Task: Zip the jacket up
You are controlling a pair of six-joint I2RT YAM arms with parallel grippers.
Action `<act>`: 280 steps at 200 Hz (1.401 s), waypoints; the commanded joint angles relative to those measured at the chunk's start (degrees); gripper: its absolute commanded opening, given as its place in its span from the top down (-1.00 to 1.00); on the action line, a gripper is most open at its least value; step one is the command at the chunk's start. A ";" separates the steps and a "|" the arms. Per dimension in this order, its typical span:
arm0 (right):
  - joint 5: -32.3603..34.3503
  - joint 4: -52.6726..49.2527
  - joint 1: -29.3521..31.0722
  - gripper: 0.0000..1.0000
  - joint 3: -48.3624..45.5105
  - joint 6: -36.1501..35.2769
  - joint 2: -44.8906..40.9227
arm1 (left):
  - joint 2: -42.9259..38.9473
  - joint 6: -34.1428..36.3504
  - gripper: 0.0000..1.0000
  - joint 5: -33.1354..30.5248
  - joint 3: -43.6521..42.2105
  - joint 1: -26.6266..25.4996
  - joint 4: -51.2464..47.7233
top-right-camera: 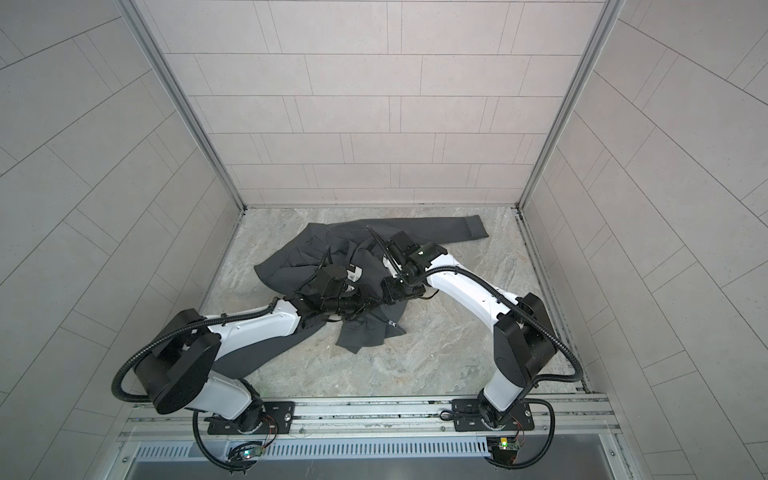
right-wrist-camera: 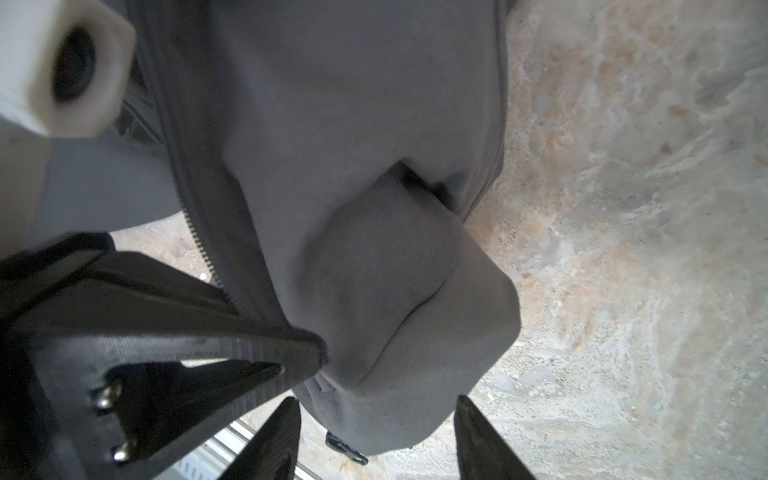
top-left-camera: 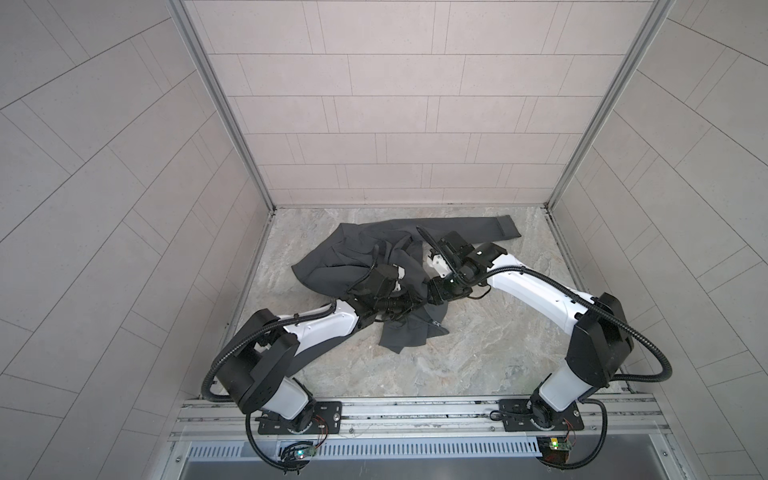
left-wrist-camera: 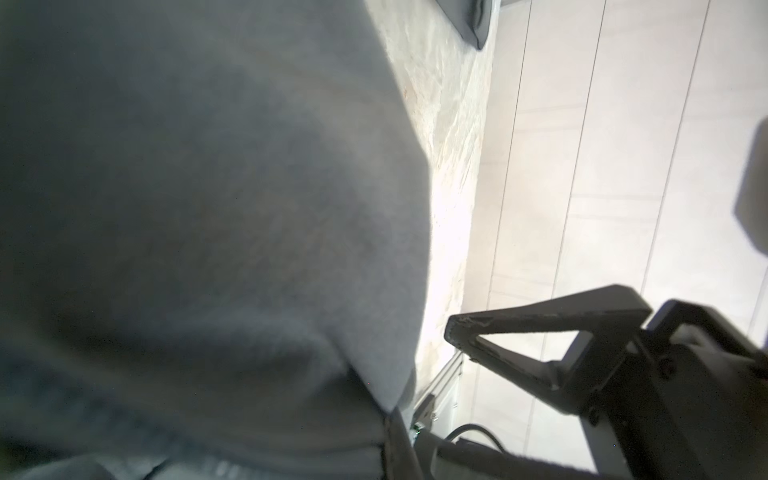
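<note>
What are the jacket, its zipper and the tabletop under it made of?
Jacket: soft cloth, matte dark grey. It folds and bunches limply, and a fine ribbed weave shows at the hem.
Zipper: a row of small dark teeth, either plastic or coated metal. The view does not settle which.
Tabletop: it looks like smooth grey-beige marble from the veining, but it could be a printed laminate.

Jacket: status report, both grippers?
Left gripper shut on jacket at zipper edge. Right gripper open, astride a fold. Jacket crumpled, unzipped; bunching obstructs.
</note>
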 commanded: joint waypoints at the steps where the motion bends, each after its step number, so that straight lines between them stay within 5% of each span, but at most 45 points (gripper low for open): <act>1: -4.27 -3.87 -1.94 -0.41 -0.41 -4.86 -1.87 | -1.14 7.80 1.00 1.23 3.14 -0.36 -6.30; 42: -12.18 -2.38 -4.51 -0.47 -2.85 -8.55 -4.48 | -1.71 13.07 1.00 2.28 4.71 -0.18 -3.98; 124: -14.87 -3.18 -3.85 -0.47 -5.74 -15.56 -3.92 | 1.37 8.62 1.00 3.88 3.12 -0.18 6.17; 184: -14.22 -2.48 -2.86 -0.08 -7.18 -15.84 -3.17 | 1.62 8.07 1.00 3.65 2.89 -0.18 7.39; 280: -13.48 -1.83 -4.64 0.06 -7.53 -16.85 -3.21 | 1.76 7.98 1.00 5.29 1.74 -0.18 8.37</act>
